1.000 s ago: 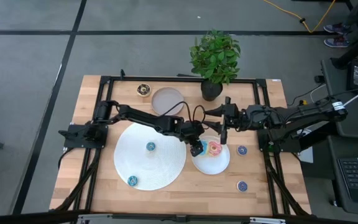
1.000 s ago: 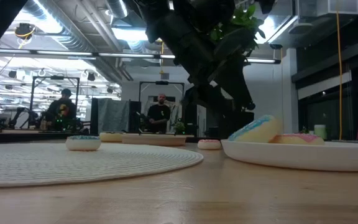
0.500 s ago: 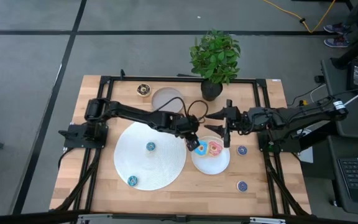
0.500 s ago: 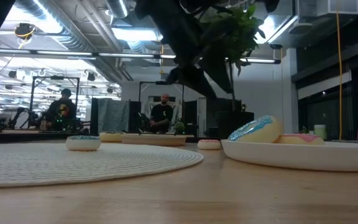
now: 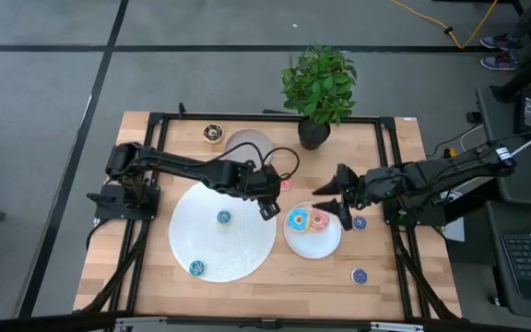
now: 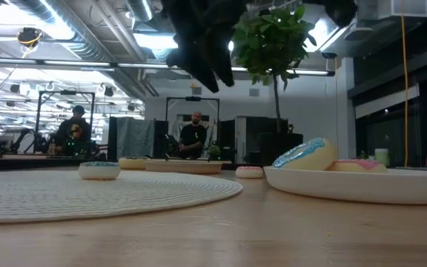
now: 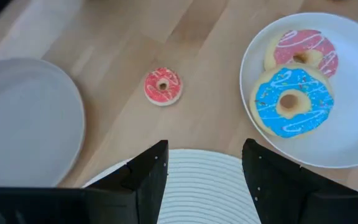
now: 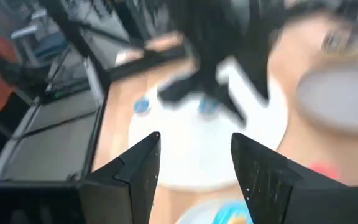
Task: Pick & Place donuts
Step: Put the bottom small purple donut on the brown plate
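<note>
A larger blue donut point(image 5: 297, 219) and a pink donut point(image 5: 318, 220) lie on a white plate point(image 5: 313, 243). In the low view the blue donut point(image 6: 306, 154) is tilted, with its edge on the pink donut point(image 6: 358, 165). A tiny red-pink donut point(image 7: 163, 86) lies on the bare wood beyond the plate. My left gripper point(image 5: 267, 207) hangs open above the rim of the large white disc point(image 5: 221, 242), left of the plate. My right gripper point(image 5: 336, 205) is open above the plate's right edge. Neither touches a donut.
Two tiny teal donuts point(image 5: 223, 218) point(image 5: 196, 267) sit on the disc. Two dark blue ones point(image 5: 359, 222) point(image 5: 359, 275) lie on the wood right of the plate. A grey plate point(image 5: 248, 148), a small brown ring point(image 5: 213, 133) and a potted plant point(image 5: 319, 88) stand along the far edge. People stand behind the table.
My left gripper has drawn back from over the white plate, rising and moving toward the table's left, leaving the blue donut lying on the plate. My right gripper has come down and toward the near edge, over the plate's right side.
</note>
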Robot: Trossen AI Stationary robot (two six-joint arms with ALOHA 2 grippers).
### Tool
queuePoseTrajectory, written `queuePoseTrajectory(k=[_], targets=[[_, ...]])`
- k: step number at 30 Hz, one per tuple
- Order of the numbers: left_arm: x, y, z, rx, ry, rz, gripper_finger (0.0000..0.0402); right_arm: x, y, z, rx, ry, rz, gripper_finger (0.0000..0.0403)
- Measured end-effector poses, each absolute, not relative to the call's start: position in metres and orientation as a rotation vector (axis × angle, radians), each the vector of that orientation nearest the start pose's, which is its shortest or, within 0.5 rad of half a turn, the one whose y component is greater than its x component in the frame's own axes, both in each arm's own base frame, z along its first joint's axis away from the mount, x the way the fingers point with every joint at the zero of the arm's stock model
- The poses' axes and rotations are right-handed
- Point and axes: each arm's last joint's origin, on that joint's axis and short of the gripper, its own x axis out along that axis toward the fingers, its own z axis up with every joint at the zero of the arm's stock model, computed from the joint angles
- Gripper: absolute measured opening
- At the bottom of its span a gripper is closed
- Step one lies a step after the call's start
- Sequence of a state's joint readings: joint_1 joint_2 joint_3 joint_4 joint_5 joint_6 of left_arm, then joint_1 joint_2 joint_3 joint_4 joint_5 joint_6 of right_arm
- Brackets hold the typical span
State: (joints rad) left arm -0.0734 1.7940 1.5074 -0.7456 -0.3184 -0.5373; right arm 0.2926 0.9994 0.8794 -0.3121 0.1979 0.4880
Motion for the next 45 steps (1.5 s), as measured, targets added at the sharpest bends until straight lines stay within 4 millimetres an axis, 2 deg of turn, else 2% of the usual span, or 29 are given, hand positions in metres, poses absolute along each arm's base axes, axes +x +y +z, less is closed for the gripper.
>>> queuePoseTrajectory(k=[6, 11, 16, 22, 34, 38, 45], targets=[[0.372, -0.02, 0.28, -0.29, 0.9, 0.476, 0.0196, 0.203, 0.062, 0.302, 0.523, 0.626, 0.075, 0.0197], [0.369, -0.021, 0.282, -0.267, 0.899, 0.43, 0.0196, 0.202, 0.067, 0.29, 0.649, 0.777, 0.065, 0.0197], [0.366, -0.022, 0.275, -0.268, 0.924, 0.407, 0.0196, 0.197, 0.078, 0.272, 0.618, 0.955, 0.019, 0.0198], [0.357, -0.023, 0.274, -0.279, 0.927, 0.369, 0.0196, 0.191, 0.108, 0.256, 0.53, 1.099, 0.075, 0.0211], [0.338, -0.018, 0.307, -0.241, 0.824, 0.363, 0.0196, 0.184, 0.156, 0.209, 0.554, 1.481, 0.032, 0.0276], [0.335, -0.017, 0.311, -0.217, 0.815, 0.35, 0.0196, 0.181, 0.168, 0.197, 0.582, 1.548, -0.035, 0.0291], [0.335, -0.017, 0.311, -0.196, 0.82, 0.339, 0.0196, 0.175, 0.187, 0.182, 0.603, 1.564, -0.123, 0.0297]])
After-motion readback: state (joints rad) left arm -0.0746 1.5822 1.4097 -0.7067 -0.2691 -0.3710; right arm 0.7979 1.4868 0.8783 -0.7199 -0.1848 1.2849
